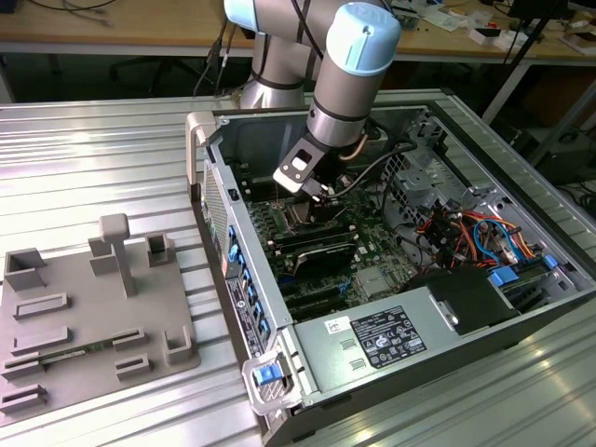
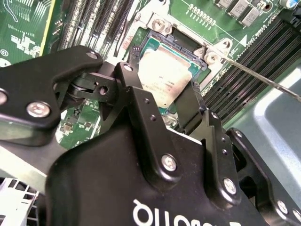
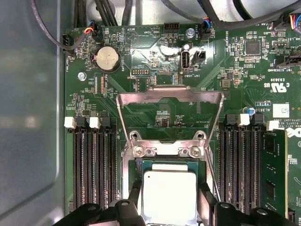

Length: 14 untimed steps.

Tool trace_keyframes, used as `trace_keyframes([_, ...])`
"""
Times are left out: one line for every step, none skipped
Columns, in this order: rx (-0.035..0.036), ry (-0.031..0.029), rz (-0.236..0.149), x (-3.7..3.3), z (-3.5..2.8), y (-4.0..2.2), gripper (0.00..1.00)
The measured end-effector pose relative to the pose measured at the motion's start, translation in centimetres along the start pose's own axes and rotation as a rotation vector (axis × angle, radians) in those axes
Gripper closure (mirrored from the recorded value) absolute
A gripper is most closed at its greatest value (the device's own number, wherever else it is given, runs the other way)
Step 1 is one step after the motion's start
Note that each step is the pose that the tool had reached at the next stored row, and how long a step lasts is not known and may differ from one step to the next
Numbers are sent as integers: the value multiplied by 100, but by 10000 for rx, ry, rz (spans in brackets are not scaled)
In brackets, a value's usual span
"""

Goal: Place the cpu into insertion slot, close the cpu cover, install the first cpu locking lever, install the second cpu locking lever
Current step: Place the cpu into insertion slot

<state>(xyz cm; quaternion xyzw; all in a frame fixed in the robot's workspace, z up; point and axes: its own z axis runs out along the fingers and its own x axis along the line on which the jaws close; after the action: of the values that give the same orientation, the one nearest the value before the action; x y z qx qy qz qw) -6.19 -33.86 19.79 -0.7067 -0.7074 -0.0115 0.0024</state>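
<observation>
Grips the cpu [image 2: 164,77] with the claw [image 3: 169,200] drawn narrow to chip width, fingers [image 2: 126,77] pressed against two opposite edges. Holds the chip flat and square within the socket frame [image 3: 162,151], or just above it; cannot tell from either wrist view whether fully seated. Counts, by judgement, as the first step nearly finished but not let go. Leaves the cpu cover [image 3: 136,97] thrown open just beyond the socket, hinged at the screwed edge and leaning away over the green board. Leaves a locking lever [image 2: 256,76] raised too, a thin wire rod slanting off from a socket corner across the memory slots [image 3: 89,169]; cannot make out the other lever with any certainty. Puts three steps as not yet done: cover down, first lever, second lever. Farther out, in the exterior view, finds the claw low inside the open computer case [image 1: 237,307], at about eleven o'clock from the power supply [image 1: 391,340]. Farther again, shows the ribbed metal surface [image 1: 93,158] carrying the case, with a grey fixture tray [image 1: 70,279] at nine o'clock of the case, well apart from the work.
</observation>
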Motion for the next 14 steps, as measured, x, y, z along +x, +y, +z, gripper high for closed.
trace_keyframes([2,-1,0,0,5,0,44])
trace_keyframes([3,1,-1,-1,10,-1,44])
trace_keyframes([3,12,-3,-1,16,-1,44])
trace_keyframes([4,44,-61,-1,23,-2,44])
trace_keyframes([5,59,-122,-1,25,-1,44])
trace_keyframes([6,68,-218,0,26,-1,44])
trace_keyframes([6,68,-241,0,25,-1,44])
trace_keyframes([5,69,-243,0,26,-1,44])
trace_keyframes([6,68,-244,0,25,-1,44])
trace_keyframes([6,68,-244,0,25,-1,44])
trace_keyframes([6,68,-244,0,25,-1,44])
trace_keyframes([6,68,-244,0,25,-1,44])
trace_keyframes([6,68,-244,0,25,-1,44])
trace_keyframes([6,68,-244,0,25,-1,44])
